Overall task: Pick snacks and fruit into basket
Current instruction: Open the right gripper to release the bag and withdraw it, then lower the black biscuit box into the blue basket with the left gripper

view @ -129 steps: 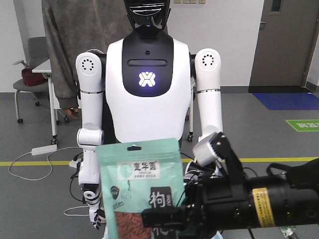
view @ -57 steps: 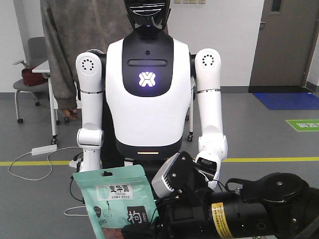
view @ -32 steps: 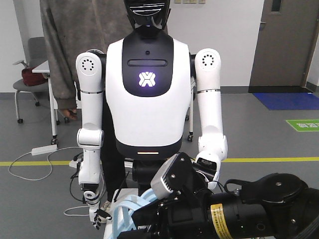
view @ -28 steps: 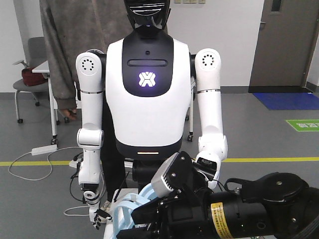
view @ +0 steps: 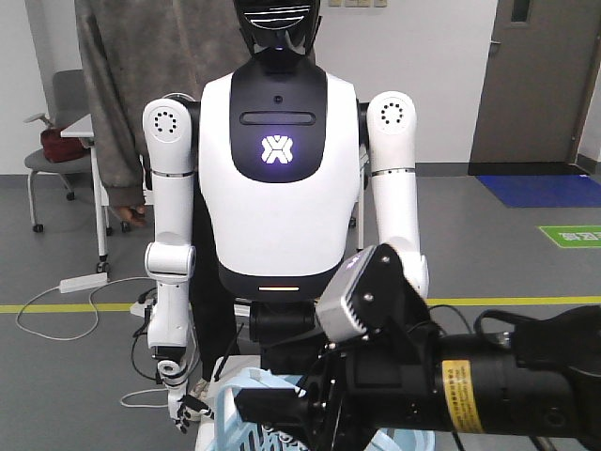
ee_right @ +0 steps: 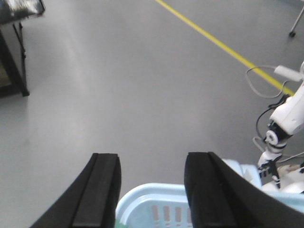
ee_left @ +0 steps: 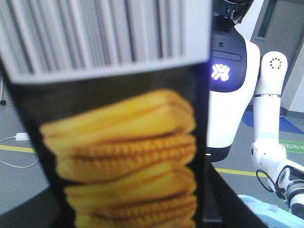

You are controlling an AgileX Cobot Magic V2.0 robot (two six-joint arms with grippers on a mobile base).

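Basket (ee_right: 152,191) rim lies at 6 o'clock below the right tool (ee_right: 152,156), spread wide and empty; a biscuit pack (ee_left: 118,142) hides the left tool.

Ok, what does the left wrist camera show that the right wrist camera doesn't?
Only the left wrist view: a dark cracker package with white and grey stripes, filling most of the frame, and the glowing chest logo of the white humanoid. Only the right wrist view: the right gripper, its black fingers apart with nothing between them, and a black stand at the top left edge. Both: the pale blue basket, the yellow floor line and part of the humanoid.
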